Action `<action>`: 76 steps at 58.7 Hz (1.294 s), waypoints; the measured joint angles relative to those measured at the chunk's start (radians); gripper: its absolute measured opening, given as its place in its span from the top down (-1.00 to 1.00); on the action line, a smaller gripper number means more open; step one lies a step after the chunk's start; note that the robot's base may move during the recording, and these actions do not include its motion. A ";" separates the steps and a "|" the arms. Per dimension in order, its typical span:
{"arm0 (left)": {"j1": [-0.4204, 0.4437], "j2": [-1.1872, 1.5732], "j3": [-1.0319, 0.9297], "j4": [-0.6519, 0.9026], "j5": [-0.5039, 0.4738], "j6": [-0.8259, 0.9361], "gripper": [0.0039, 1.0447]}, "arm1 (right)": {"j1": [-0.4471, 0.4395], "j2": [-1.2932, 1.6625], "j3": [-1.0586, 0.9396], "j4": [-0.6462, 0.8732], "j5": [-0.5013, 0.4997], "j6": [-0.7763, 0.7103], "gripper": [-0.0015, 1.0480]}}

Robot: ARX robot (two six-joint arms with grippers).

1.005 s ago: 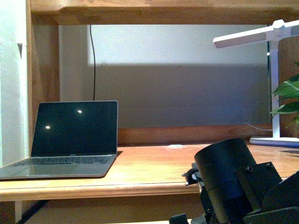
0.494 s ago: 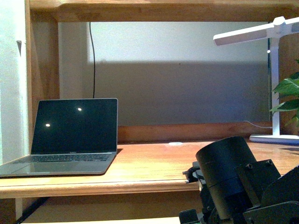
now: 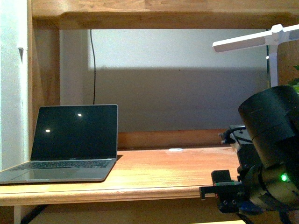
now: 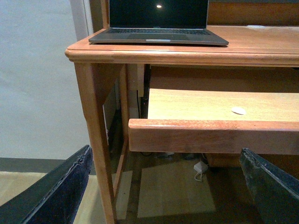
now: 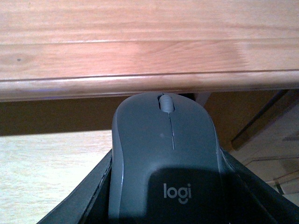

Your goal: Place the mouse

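the mouse (image 5: 166, 158) is in the right gripper (image 5: 164, 189), whose dark fingers (image 5: 88, 198) close against its two flanks, scroll wheel pointing forward. so the step in hand looks like the carry: the mouse is up and on its way to the desk (image 5: 140, 56), not yet set down. the desk's rounded front edge lies just ahead of the mouse's nose and about level with it, with bare wood beyond it.

the next move probably calls for bringing the gripper forward over that edge without clipping it, lowering until the mouse's belly meets the wood, then parting the fingers and backing away. the edge is the main thing in the way; a low approach would knock the mouse against it.

in the front view the right arm (image 3: 271, 144) stands at the desk's front. the open laptop (image 3: 70, 140) sits well off to the right gripper's left, so it is no obstacle. a small white disc (image 3: 175, 150) lies farther back on the desk, ahead and a little left. a white lamp (image 3: 261, 41) reaches over from above and behind the arm.

the left gripper (image 4: 163, 186) hangs low before the desk, its fingers (image 4: 60, 186) spread wide with nothing between them. ahead of it sits a pull-out shelf (image 4: 205, 135) under the desk top, with another white disc (image 4: 238, 110) on it.
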 joint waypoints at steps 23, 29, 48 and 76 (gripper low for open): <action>0.000 0.000 0.000 0.000 0.000 0.000 -0.86 | 0.056 0.097 0.285 -0.126 0.063 0.006 -0.06; 0.000 0.000 0.000 0.000 0.000 0.000 -0.86 | 0.072 0.175 0.382 -0.156 0.093 0.006 -0.06; 0.000 0.000 0.000 0.000 0.000 0.000 -0.86 | 0.109 0.446 0.779 -0.286 0.177 -0.018 -0.06; 0.000 0.000 0.000 0.000 0.000 0.000 -0.86 | 0.163 0.756 1.200 -0.447 0.213 -0.043 -0.06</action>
